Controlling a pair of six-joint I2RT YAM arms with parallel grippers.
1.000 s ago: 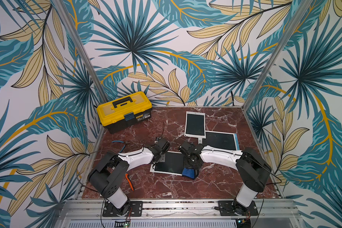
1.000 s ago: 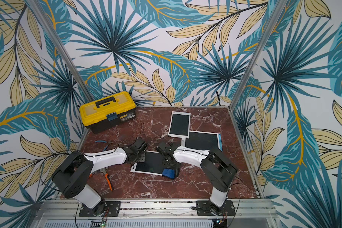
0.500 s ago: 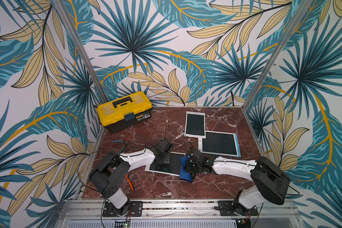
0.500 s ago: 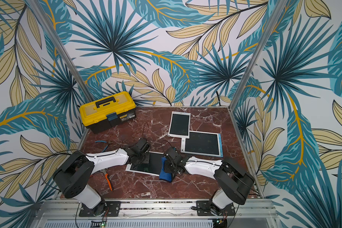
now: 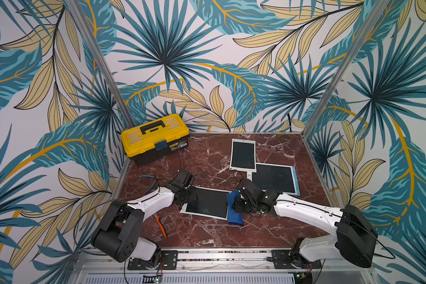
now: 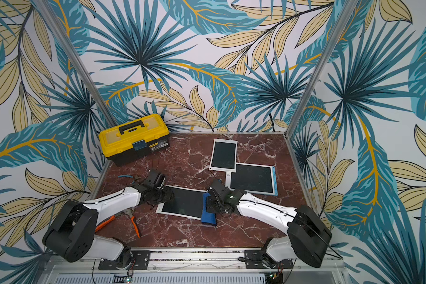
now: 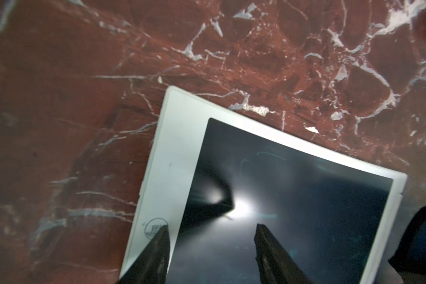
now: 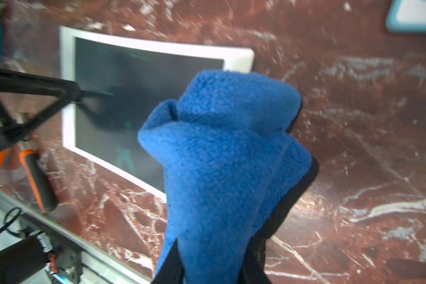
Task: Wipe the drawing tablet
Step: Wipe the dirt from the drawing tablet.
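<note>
Tablet (image 5: 208, 203) lies flat on bench (image 5: 207, 236), on the robot's side of the toolbox (image 5: 155, 137). Long axis runs crosswise, with the wide button border nearest the toolbox. Left jaws apart, empty, tips over that end. Right jaws clamped on blue cloth (image 5: 234, 214) at the tablet's end farthest from the toolbox.

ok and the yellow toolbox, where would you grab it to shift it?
Take the black handle on the yellow toolbox lid, from straight above, jaws across the bar. It sits centred along the lid; the body is probably too wide to pinch.
</note>
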